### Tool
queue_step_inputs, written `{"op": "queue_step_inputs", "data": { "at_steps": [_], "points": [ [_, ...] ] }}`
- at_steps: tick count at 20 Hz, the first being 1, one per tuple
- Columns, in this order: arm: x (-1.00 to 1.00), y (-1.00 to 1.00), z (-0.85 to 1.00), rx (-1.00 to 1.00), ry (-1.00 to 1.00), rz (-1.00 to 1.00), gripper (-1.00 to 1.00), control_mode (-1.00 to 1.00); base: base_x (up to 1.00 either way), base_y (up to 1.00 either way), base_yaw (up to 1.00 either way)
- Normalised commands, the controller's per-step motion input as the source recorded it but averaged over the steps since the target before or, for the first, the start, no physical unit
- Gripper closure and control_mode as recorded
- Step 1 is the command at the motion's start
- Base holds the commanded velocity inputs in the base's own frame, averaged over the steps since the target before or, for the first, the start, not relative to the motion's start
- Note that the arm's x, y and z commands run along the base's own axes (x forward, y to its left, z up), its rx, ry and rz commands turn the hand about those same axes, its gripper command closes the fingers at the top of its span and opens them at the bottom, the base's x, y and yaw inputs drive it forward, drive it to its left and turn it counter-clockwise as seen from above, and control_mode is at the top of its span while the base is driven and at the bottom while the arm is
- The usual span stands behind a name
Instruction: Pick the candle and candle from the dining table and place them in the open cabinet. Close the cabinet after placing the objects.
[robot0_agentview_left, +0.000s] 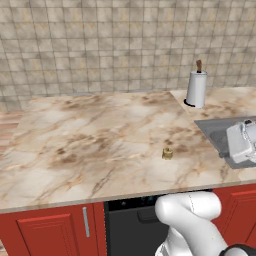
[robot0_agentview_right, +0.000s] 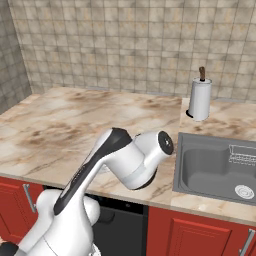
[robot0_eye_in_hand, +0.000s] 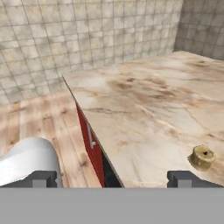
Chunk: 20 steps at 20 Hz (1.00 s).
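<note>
Bare marbled dining table (robot0_agentview_left: 90, 135) all around squat candle (robot0_agentview_left: 167, 153)

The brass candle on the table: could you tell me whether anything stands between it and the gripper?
Nothing visible does. The brass candle sits alone on bare table, just beyond the open gripper.

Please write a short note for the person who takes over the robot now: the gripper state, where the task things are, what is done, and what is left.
Gripper: open, holding nothing, hovering at the front edge of the dining table.
Squat brass-gold candle: stands on the table top near its front edge, close to the right fingertip in the hand view.
Stick candle: not located in these pictures. Red cabinets: below the table top.
Paper-towel roll stands at the back by the sink; leave it.
Done: nothing confirmed.
Left: grasp the squat candle, find the other, store both, close the cabinet.
</note>
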Motion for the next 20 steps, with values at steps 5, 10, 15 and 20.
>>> {"op": "queue_step_inputs", "data": {
  "at_steps": [5, 10, 15, 20],
  "points": [
    [0.1, 0.0, -0.16, 0.0, -0.01, 0.08, -1.0, -1.0, 0.0, 0.0, 0.0],
    [0.16, 0.0, -0.14, 0.0, 0.0, 0.08, -1.0, -1.0, 0.0, 0.0, 0.0],
    [0.16, 0.0, -0.14, 0.01, 0.0, 0.09, -1.0, -1.0, 0.0, 0.0, 0.0],
    [0.15, 0.02, -0.17, 0.01, 0.0, 0.04, -1.0, -1.0, 0.0, 0.0, 0.0]
  ]
}}
